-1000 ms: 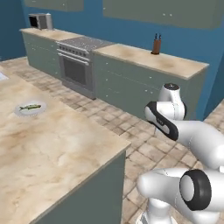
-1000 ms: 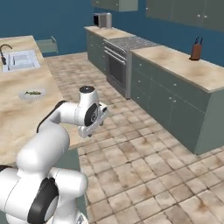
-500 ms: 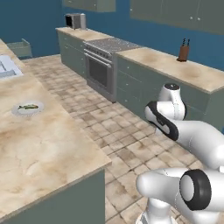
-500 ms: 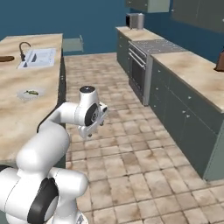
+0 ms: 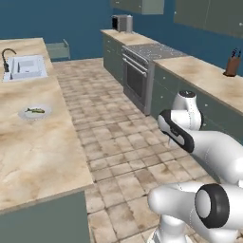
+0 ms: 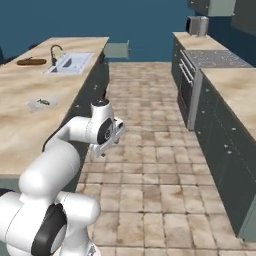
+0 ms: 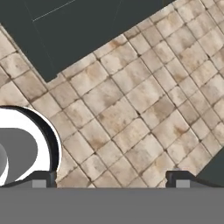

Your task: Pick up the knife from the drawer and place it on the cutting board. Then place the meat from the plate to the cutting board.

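On the left, a long marble-topped table (image 5: 38,156) runs away from the robot. In the right base view its far end carries the cutting board (image 6: 31,62), a dark reddish oval lying flat just to the left of a white sink (image 6: 72,62) with a dark curved tap (image 6: 55,50). Nearer along the same table sits the plate (image 5: 34,112), round and pale, with the meat (image 5: 35,111) lying on it as a slim greenish strip. Board and plate are well apart.

Past the table's far end, a grey-green drawer (image 5: 58,50) stands pulled out; the knife may be inside, but nothing in it can be made out from here.

In the middle, the tiled floor (image 6: 150,165) holds the aisle, and the arm is folded low over it. The end effector (image 7: 111,177) points down at the tiles, its 2 fingertips (image 7: 41,178) spread wide with nothing between them.

On the right, a stove (image 5: 142,71) sits in a run of grey-green cabinets, with a toaster (image 5: 122,22) at the far end and a brown knife block (image 5: 231,64) on the near stretch.
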